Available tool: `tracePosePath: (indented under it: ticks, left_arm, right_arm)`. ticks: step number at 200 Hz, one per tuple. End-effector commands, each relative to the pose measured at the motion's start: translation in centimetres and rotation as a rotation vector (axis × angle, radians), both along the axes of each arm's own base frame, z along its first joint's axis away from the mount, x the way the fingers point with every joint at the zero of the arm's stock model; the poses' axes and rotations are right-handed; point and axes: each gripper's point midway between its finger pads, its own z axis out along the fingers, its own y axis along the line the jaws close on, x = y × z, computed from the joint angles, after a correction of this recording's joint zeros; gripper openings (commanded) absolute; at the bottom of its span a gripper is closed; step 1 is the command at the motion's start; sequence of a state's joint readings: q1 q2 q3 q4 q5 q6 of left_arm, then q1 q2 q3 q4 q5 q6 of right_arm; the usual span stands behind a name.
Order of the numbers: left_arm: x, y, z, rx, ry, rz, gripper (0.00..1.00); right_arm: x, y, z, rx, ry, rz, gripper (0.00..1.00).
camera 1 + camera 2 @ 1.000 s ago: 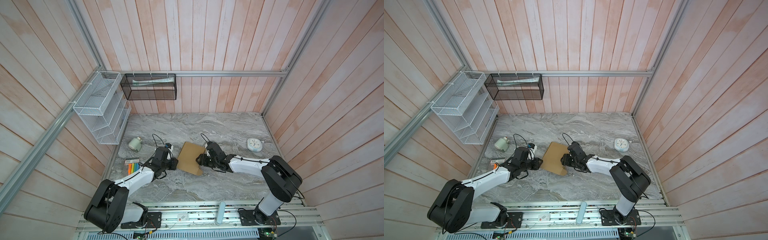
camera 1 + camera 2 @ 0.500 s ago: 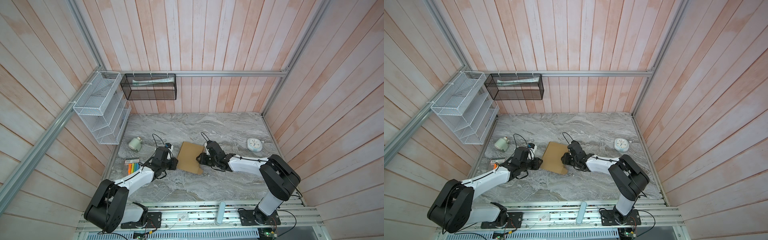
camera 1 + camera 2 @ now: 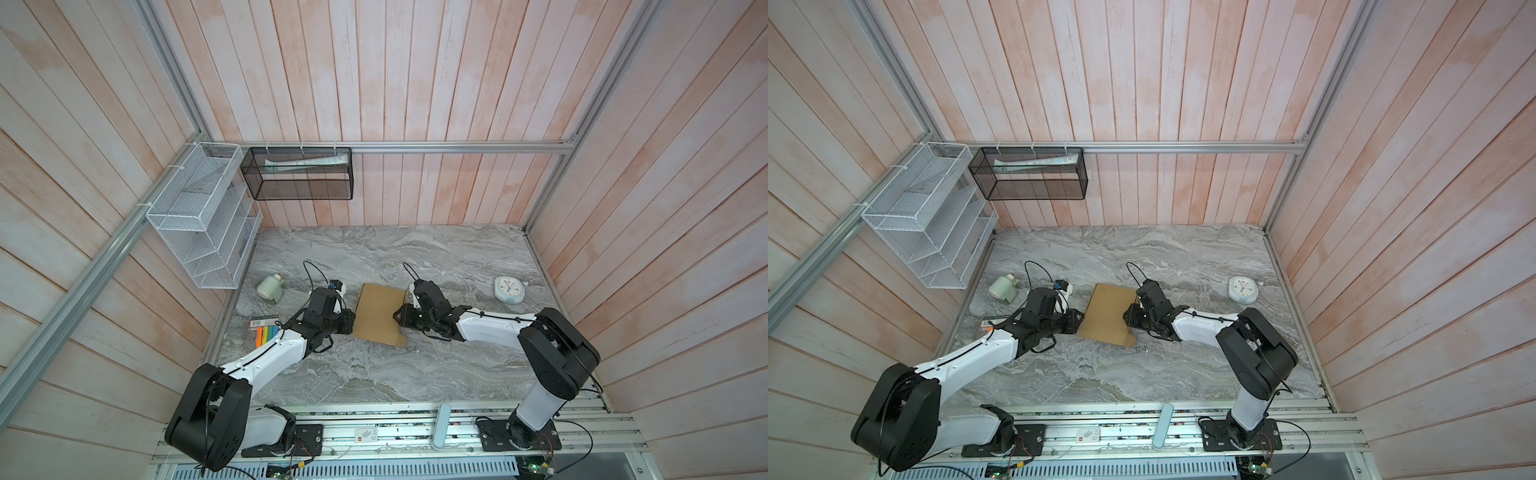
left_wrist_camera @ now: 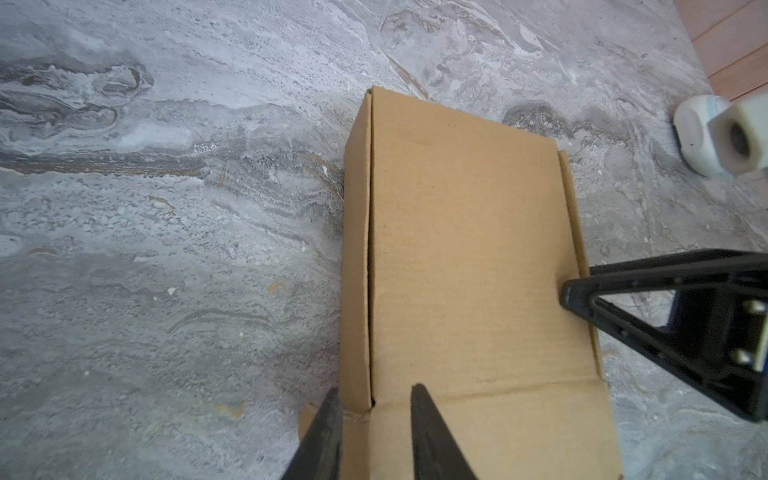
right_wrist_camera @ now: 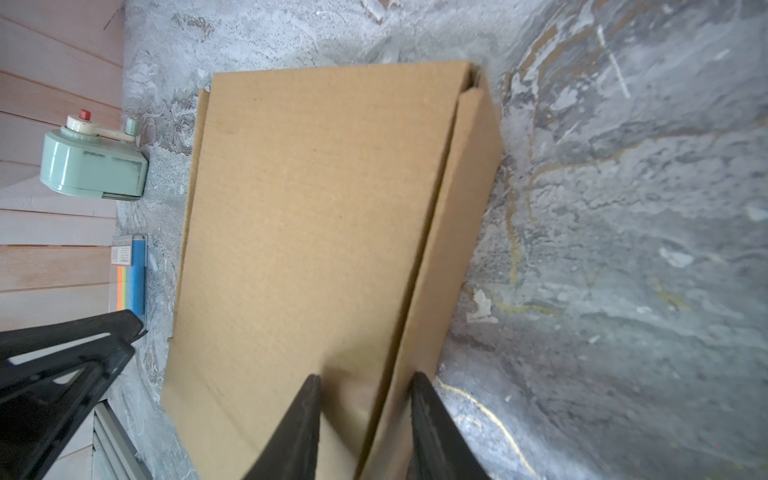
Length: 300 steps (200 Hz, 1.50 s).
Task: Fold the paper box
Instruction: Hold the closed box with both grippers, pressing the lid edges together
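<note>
On the surface (image 3: 374,374), midway from near edge to far, lies the paper box (image 3: 380,313), left jaws astride its left folded side, right jaws astride its right, each narrowly parted; whether they pinch I cannot tell

In the left wrist view the box (image 4: 469,270) is cut off by the picture's edge, and so are the fingers of the left gripper (image 4: 374,401); whether the box wall is pinched between them cannot be told. The same is to be said of the right gripper (image 5: 365,388) in the right wrist view, where the cardboard near the fingertips is blurred. In a top view the marker pack (image 3: 988,323), at 9 o'clock from the box, is mostly hidden by the left arm (image 3: 967,357). The face of the clock (image 3: 509,289), at 3 o'clock from the box, is too small to be read.
</note>
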<state>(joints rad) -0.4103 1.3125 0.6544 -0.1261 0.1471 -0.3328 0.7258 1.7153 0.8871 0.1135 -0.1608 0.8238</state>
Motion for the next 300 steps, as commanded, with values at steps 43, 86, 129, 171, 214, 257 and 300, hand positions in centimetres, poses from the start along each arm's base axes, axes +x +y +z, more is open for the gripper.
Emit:
tracePosePath:
  ticks: [43,86,129,171,214,257,300]
  left_arm:
    - [1.8,0.7,2.2,0.010,-0.026,0.022,0.28]
    - [2.9,0.1,2.1,0.014,-0.002,-0.004,0.28]
    - [3.8,-0.4,1.2,0.034,0.037,-0.037,0.28]
    - [4.6,-0.8,0.3,0.036,0.068,-0.060,0.27]
    - [5.0,-1.1,-0.9,0.040,0.095,-0.073,0.27]
    - [5.1,-1.1,-1.9,0.044,0.116,-0.071,0.25]
    - [5.1,-1.0,-2.2,0.053,0.119,-0.063,0.22]
  right_arm:
    - [1.1,-0.7,-0.7,-0.039,-0.003,0.015,0.36]
    - [1.5,-0.5,-0.3,-0.038,-0.017,0.027,0.36]
    - [1.6,-0.2,0.3,-0.027,-0.034,0.044,0.36]
    - [1.7,-0.1,1.2,-0.015,-0.056,0.052,0.36]
    - [1.9,-0.2,1.6,-0.009,-0.067,0.058,0.36]
    - [1.8,-0.2,1.2,0.000,-0.058,0.064,0.36]
    - [1.8,-0.3,1.3,0.002,-0.061,0.063,0.35]
